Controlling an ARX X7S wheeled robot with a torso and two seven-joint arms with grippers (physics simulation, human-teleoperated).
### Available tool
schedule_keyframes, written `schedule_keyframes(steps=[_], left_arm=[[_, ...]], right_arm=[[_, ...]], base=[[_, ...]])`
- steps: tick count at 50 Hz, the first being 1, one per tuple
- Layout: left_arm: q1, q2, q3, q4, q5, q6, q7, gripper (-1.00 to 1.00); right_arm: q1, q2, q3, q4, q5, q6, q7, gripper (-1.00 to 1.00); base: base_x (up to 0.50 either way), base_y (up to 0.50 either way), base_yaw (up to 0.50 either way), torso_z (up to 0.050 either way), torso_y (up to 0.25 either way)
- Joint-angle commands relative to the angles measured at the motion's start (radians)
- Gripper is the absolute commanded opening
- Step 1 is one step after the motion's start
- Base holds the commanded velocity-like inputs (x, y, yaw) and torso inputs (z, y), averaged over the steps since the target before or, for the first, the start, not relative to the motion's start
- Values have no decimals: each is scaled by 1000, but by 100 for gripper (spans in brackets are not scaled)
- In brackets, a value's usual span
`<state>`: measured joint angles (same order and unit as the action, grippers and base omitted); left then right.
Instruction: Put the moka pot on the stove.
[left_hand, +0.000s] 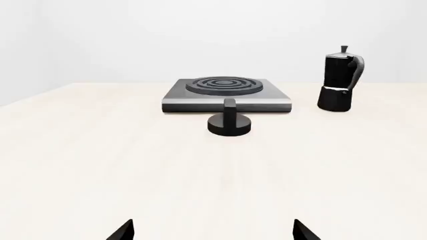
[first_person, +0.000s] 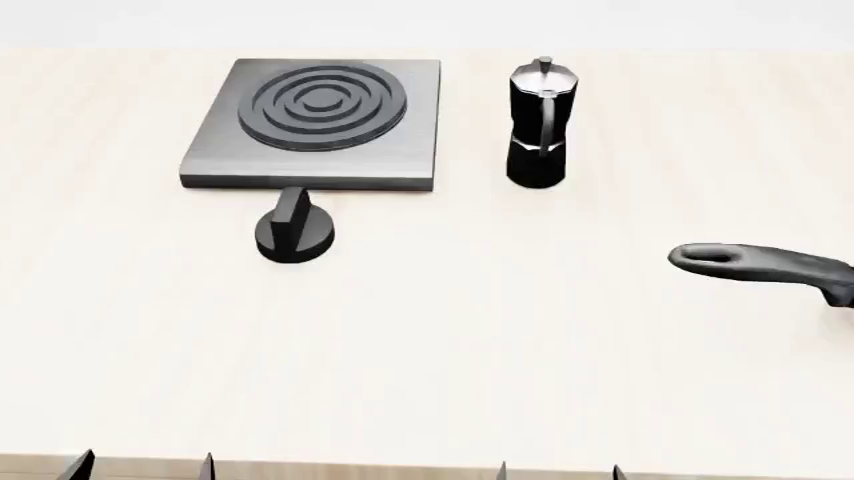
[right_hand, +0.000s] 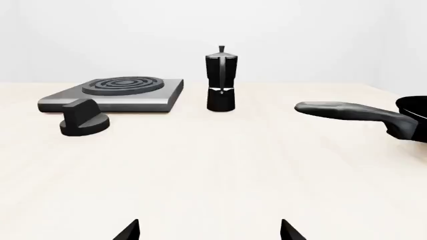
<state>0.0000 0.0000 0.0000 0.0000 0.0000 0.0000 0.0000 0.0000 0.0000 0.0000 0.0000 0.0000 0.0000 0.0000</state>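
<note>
The black moka pot (first_person: 539, 125) with its silvery lid stands upright on the table, just right of the stove (first_person: 314, 125), a grey square plate with a ring burner. In the wrist views the moka pot (left_hand: 340, 80) (right_hand: 220, 80) stands far ahead, beside the stove (left_hand: 227, 94) (right_hand: 113, 94). My left gripper (first_person: 144, 466) and right gripper (first_person: 558, 470) show only as fingertips at the near table edge. The left gripper (left_hand: 213, 231) and right gripper (right_hand: 210, 231) are open with nothing between the tips.
A round black knob (first_person: 295, 230) with a raised ridge lies in front of the stove. A black pan handle (first_person: 761, 265) reaches in from the right edge. The light wooden table (first_person: 467, 350) runs from the grippers to the objects.
</note>
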Motion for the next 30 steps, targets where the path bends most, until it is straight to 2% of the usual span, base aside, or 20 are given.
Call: schedule_keyframes(steps=[1, 13, 23, 29, 30], left_arm=[[0, -10, 11, 0, -10, 0, -11, 100], [-2, -47, 54, -2, -49, 6, -41, 100], [-4, -63, 75, -25, -50, 73, -65, 100], [-4, -69, 83, -16, -43, 50, -92, 100], [-5, -72, 88, -36, -53, 107, -77, 100]], right_arm=[[0, 9, -13, 0, 9, 0, 13, 100], [1, 51, -63, -21, 12, 60, 62, 100], [3, 66, -80, 8, 40, -23, 67, 100], [4, 74, -90, 10, 50, -29, 74, 100], [4, 75, -91, 13, 51, -38, 75, 100]], base=[[0, 0, 0, 0, 0], [0, 0, 0, 0, 0], [0, 0, 0, 0, 0], [0, 0, 0, 0, 0], [0, 0, 0, 0, 0]])
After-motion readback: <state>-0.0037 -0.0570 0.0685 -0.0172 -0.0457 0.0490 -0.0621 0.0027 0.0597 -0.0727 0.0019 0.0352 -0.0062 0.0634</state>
